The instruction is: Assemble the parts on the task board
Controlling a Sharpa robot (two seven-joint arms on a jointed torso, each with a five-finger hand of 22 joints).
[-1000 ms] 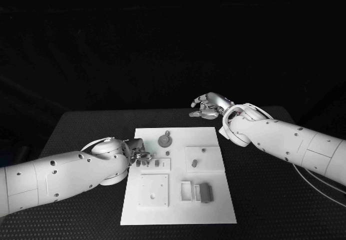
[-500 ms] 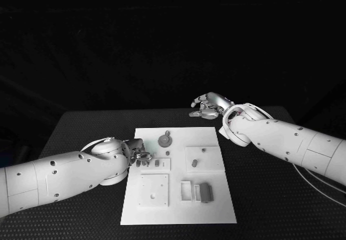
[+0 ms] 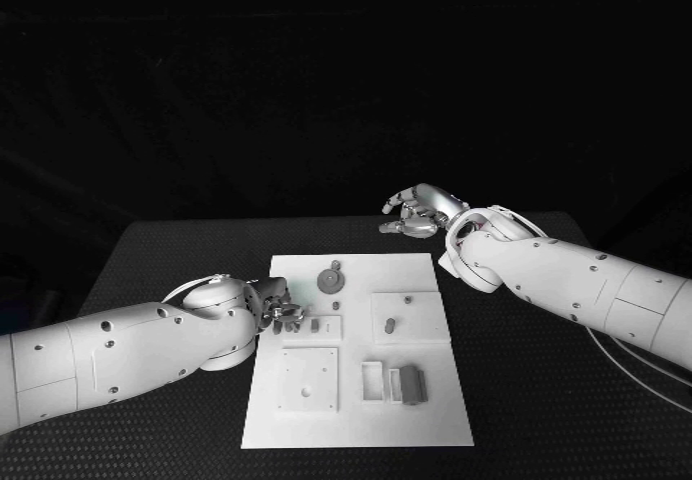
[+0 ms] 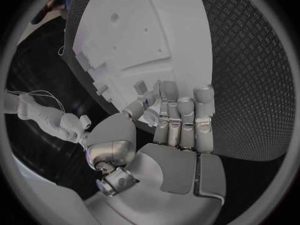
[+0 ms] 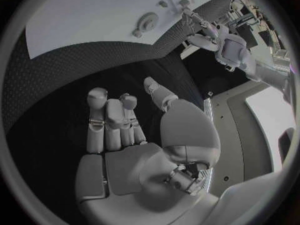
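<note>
My left hand (image 3: 277,312) pinches a small part (image 4: 150,116) at the task board (image 3: 433,420) edge and could drop it, while my right hand (image 3: 415,213) hovers curled, empty.

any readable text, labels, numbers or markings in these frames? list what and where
None readable.
Task board: plain white, no print visible.
Parts: no markings that can be made out.
Left robot hand and right robot hand: no visible logo or number.
Black table: only a textured surface, no text.
</note>
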